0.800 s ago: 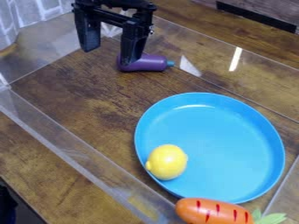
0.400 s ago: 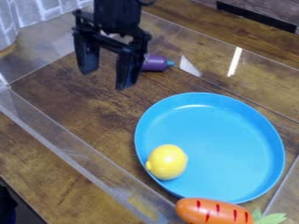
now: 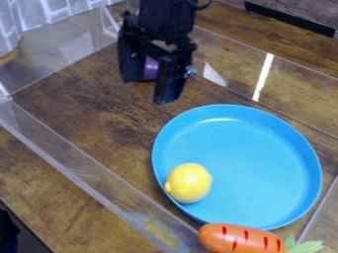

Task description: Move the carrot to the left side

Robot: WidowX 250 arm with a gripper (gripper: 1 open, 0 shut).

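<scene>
The orange carrot lies at the bottom edge of the view, just below the blue plate, its green leafy end pointing right. My black gripper hangs open above the wooden table at the upper middle, pointing down, with nothing between its fingers. It is well apart from the carrot, up and to the left of the plate.
A yellow lemon-like ball sits on the plate's lower left. A purple eggplant lies partly hidden behind the gripper. Clear plastic walls run along the table's left and near sides.
The gripper has moved right and toward the camera, from the far left corner to a spot in front of the eggplant. It stayed open. The carrot, ball and plate have not moved.
</scene>
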